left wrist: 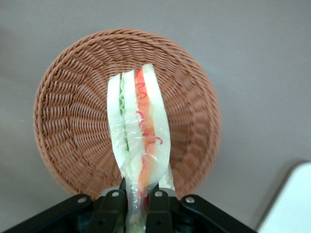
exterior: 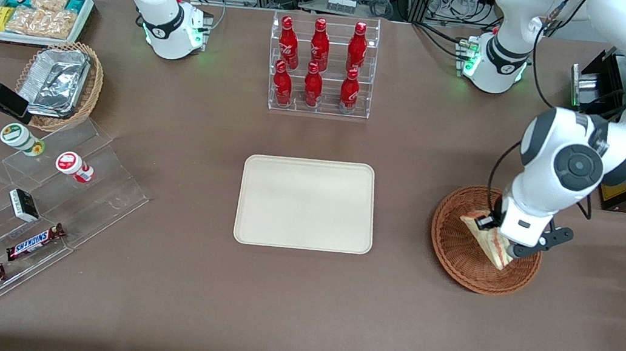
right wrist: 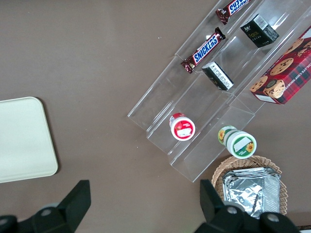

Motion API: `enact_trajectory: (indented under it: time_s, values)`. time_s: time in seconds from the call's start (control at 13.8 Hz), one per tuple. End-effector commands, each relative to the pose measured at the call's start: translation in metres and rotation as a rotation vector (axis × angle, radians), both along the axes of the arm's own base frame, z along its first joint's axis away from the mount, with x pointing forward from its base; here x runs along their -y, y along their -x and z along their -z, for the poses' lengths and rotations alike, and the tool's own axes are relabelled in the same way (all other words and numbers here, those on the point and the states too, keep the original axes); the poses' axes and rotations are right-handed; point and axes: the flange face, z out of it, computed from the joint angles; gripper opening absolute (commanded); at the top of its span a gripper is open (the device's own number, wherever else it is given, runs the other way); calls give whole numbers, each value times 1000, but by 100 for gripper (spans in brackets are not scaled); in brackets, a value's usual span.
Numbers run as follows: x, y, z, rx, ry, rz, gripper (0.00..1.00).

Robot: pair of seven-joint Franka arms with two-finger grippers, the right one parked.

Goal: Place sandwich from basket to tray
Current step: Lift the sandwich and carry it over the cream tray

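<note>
one sandwich pinched in gripper — over basket.

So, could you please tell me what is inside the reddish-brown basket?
Only the sandwich, pinched at one end by the gripper. The basket shows bare weave elsewhere; the part under the sandwich is hidden.

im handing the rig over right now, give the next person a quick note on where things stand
Gripper: over the basket, fingers shut on the sandwich at one end.
Sandwich: above the basket; whether it has cleared the weave cannot be told.
Tray: on the table toward the parked arm's end from the basket, nothing on it.
Done: grasp made.
Left: lift clear, carry to the tray, set down, release.
</note>
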Motion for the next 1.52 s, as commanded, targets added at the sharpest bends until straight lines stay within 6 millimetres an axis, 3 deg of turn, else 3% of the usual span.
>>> enact_trajectory:
  time_s: [0.0,0.14,0.29,0.58,0.8,1.16,1.45]
  values:
    - [50,-10,-32,14,-19,25,0]
    - [89,-12,-34,28,1,68,0]
    - [143,-12,-32,41,26,116,0]
    - [246,3,-9,52,63,213,0]
    - [302,16,14,68,89,287,0]
    - [365,51,62,105,136,393,0]
    - [381,64,97,92,132,444,0]
